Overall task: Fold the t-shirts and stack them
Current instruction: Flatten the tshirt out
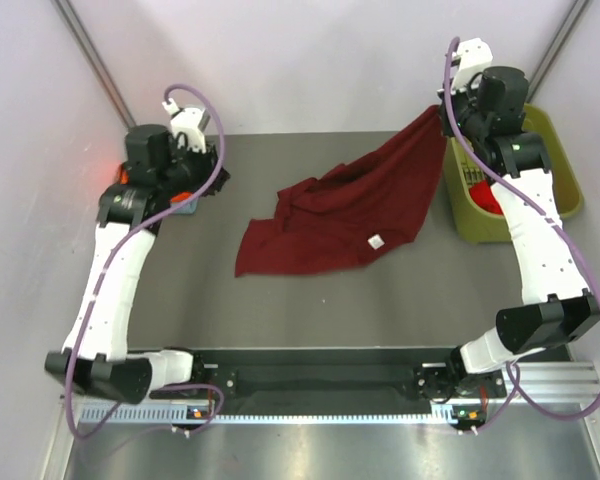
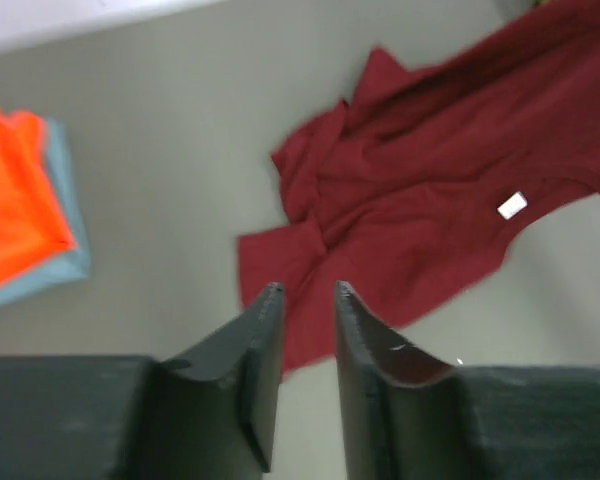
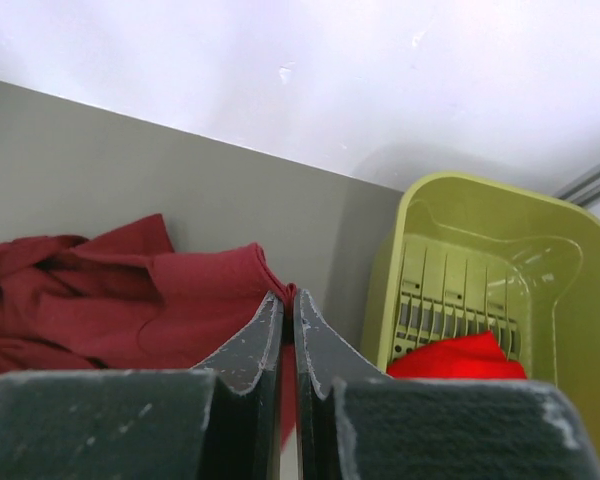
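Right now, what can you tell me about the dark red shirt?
The dark red shirt is soft, crumpled cloth, lying unfolded across the grey table. A small white tag shows near its front edge. Its far right corner is lifted off the table, pinched in the right tool. Nothing else touches it.

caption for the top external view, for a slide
Right gripper holds the maroon t-shirt up by one edge beside the green bin; left gripper open near the stacked t-shirts.
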`<move>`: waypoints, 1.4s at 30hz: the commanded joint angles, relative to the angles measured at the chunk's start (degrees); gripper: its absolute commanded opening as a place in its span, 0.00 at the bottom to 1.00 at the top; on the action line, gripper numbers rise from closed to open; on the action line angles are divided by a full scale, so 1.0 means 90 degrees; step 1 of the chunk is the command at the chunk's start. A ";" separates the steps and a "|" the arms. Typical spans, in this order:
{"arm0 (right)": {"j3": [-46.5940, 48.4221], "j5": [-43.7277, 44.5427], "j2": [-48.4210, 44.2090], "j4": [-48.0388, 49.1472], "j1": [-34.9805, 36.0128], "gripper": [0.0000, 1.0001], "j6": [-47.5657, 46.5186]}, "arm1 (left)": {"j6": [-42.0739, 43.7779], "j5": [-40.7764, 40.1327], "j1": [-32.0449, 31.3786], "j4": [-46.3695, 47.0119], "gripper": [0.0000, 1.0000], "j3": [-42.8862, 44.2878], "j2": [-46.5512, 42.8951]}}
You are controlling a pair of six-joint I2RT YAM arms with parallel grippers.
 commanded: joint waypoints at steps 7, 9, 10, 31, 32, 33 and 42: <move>-0.0314 -0.0189 -0.0155 0.0065 -0.0113 0.00 -0.0080 | -0.0726 0.1480 -0.0070 0.1804 0.42 0.0335 0.2692; -0.0471 -0.0257 -0.0214 0.0064 -0.0113 0.00 -0.0080 | -0.1146 0.2193 -0.0080 0.2028 0.37 0.0951 0.3767; -0.0568 -0.0277 -0.0214 0.0055 -0.0113 0.00 -0.0071 | -0.1254 0.2331 -0.0119 0.2203 0.37 0.1097 0.4051; -0.0736 -0.0365 -0.0029 0.0093 -0.0367 0.00 -0.0041 | -0.1372 0.2381 -0.0744 0.2508 0.43 0.3248 0.7256; -0.0716 -0.0404 -0.0009 0.0094 -0.0367 0.00 -0.0022 | -0.1323 0.2371 -0.0754 0.2488 0.43 0.3209 0.7286; -0.0697 -0.0414 0.0039 0.0094 -0.0367 0.00 -0.0012 | -0.1304 0.2304 -0.0754 0.2459 0.43 0.3189 0.7296; -0.0706 -0.0482 0.0167 0.0133 -0.0367 0.00 0.0037 | -0.0679 0.1747 -0.0734 0.2244 0.48 0.3374 0.7374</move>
